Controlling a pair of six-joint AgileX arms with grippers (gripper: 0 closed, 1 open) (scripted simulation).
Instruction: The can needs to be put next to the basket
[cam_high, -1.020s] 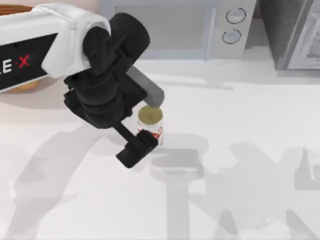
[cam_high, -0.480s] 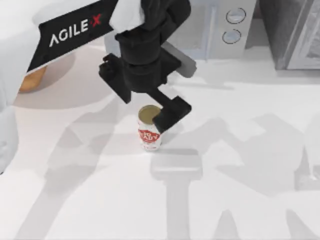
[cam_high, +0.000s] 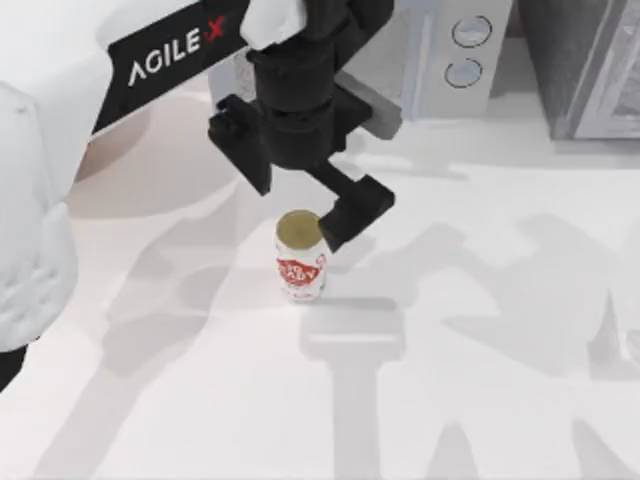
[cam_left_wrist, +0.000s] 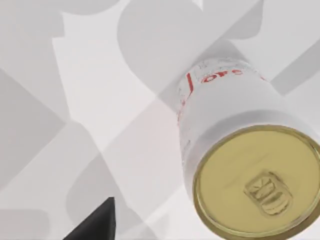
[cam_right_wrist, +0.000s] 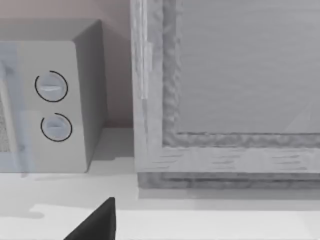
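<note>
White can (cam_high: 301, 257) upright on worktop (cam_high: 480, 300), in front of microwave (cam_high: 440, 50) | left claw (cam_high: 300, 190) spread open, just above the can, nearer the microwave | advice: lower centred, straddle can, then close.

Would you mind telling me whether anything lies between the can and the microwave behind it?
In the top view, the left arm's tool hangs above the table between the can and the microwave, one finger beside the can's top.
</note>
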